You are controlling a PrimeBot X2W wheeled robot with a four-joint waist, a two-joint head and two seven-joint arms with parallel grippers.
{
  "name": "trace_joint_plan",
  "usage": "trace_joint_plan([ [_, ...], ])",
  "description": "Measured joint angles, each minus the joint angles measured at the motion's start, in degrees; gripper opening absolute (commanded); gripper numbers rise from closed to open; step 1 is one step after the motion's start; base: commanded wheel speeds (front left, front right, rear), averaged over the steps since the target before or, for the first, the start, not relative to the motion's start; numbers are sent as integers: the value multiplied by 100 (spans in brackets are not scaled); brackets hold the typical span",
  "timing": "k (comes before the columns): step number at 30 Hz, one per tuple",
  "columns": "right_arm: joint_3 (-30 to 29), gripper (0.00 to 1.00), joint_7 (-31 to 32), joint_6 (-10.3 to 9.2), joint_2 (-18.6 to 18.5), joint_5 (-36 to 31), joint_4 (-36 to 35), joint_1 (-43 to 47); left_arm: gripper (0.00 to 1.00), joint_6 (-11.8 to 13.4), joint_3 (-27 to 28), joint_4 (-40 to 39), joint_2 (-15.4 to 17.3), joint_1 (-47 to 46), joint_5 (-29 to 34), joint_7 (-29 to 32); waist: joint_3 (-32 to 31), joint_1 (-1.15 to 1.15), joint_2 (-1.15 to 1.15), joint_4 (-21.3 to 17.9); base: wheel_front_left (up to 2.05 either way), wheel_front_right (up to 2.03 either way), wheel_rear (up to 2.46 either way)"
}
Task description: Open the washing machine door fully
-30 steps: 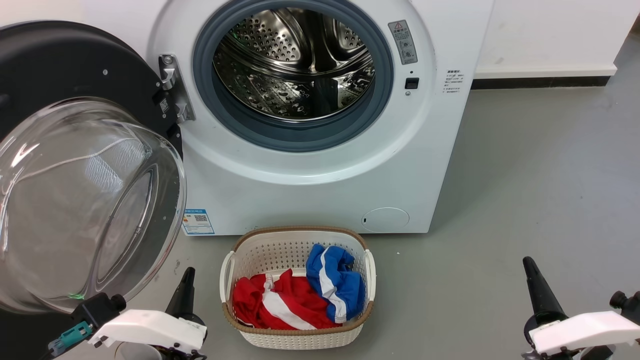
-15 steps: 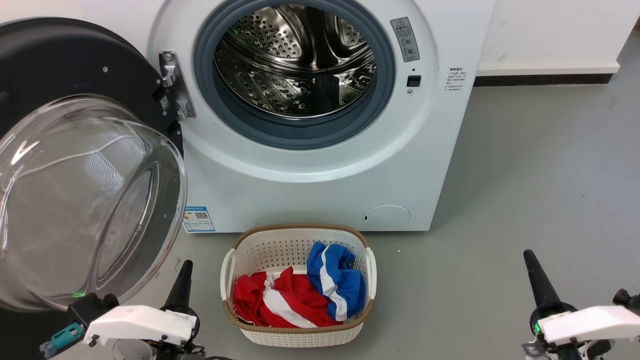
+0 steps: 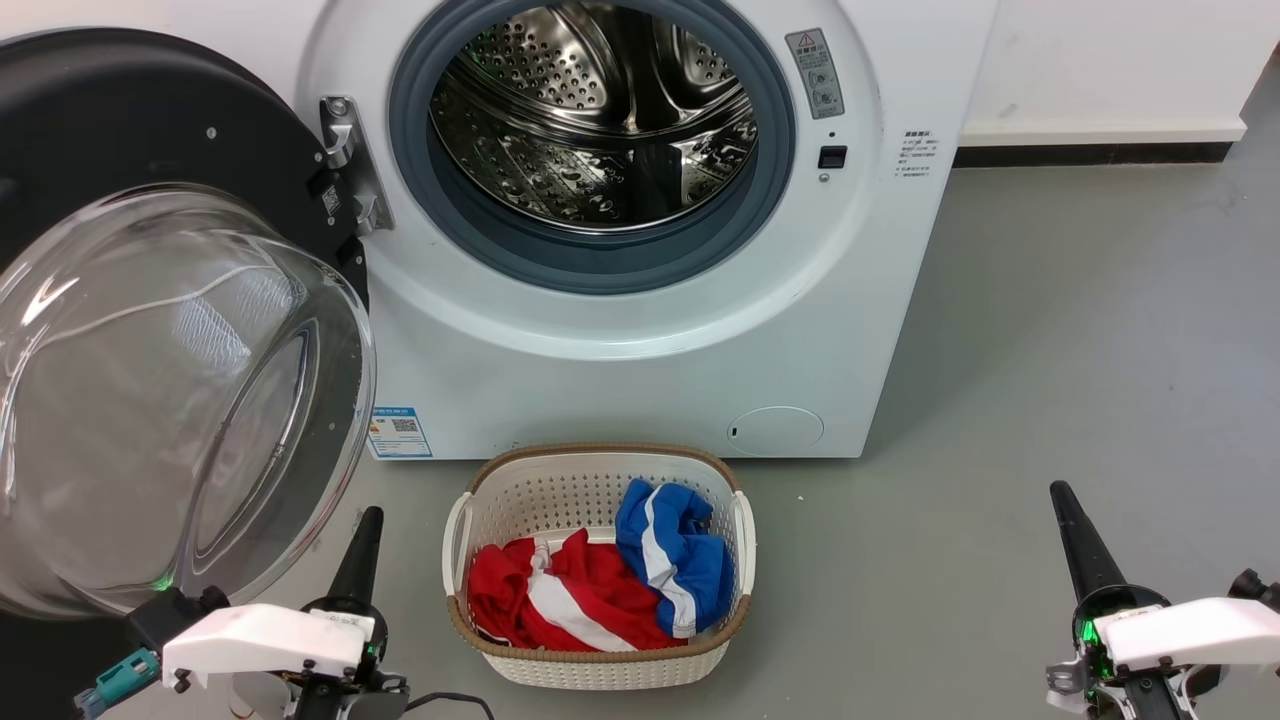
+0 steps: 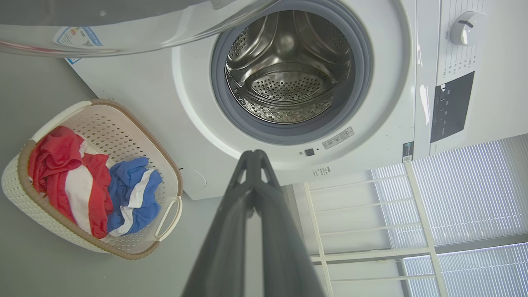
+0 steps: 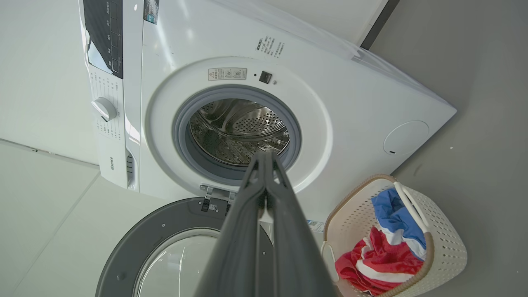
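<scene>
While the white front-loading washing machine (image 3: pixel 640 340) is standing on the grey floor (image 3: pixel 1080 330) with its mouth uncovered, the washing machine door (image 3: pixel 120 110) is hanging swung out on the robot's left, well away from the opening, its black ring facing the room and its clear glass bowl (image 3: pixel 150 400) bulging toward the head camera. Inside the grey rubber seal (image 3: pixel 590 268) the perforated steel drum (image 3: pixel 600 120) is showing. A white laundry basket (image 3: pixel 600 672) is sitting on the floor just in front of the machine, holding a red-and-white garment (image 3: pixel 550 605) and a blue-and-white garment (image 3: pixel 675 555). Both arms are hovering low: the left hand (image 3: pixel 368 525) is pointing up between the bowl's lower edge and the basket, apart from both as the head view shows it, and the right hand (image 3: pixel 1066 502) is hanging over the floor well off to the right. In each wrist view the two dark fingers (image 4: pixel 229 231) are meeting at their tips, so both hands are pinched closed and carrying nothing. The metal hinge (image 3: pixel 345 165) is looking spread wide, so I am judging the door to be at or very near the end of its swing. If any travel is left, the left hand is sitting closer; it should be pressing with its closed tips on the black ring near the free edge, far from the hinge, following the arc, sparing the glass, clearing the basket, and easing off once the hinge is resisting.
</scene>
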Motion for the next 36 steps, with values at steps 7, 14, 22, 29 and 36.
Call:
trace_joint_plan([
  [7, -13, 0, 27, 0, 0, 368, 43, -45, 0, -71, 131, 22, -57, -22, -283, 73, 21, 0, 0, 10, 0, 0, 0],
  [14, -30, 0, 76, 0, 0, 721, 85, -126, 0, -158, 244, 43, -123, -47, -550, 147, 43, 0, 0, 20, 0, 0, 0],
  [22, -47, 0, 124, 0, 0, 1154, 142, -168, 0, -261, 380, 67, -215, -115, -875, 235, 70, 0, 0, 33, 0, 0, 0],
  [29, -60, 0, 167, 0, 0, 1457, 170, -250, 0, -322, 492, 87, -259, -134, -1117, 307, 91, 0, 0, 43, 0, 0, 0],
  [36, -71, 0, 200, 0, 0, 1753, 200, -272, 0, -400, 577, 105, -328, -159, -1347, 370, 112, 0, 0, 53, 0, 0, 0],
])
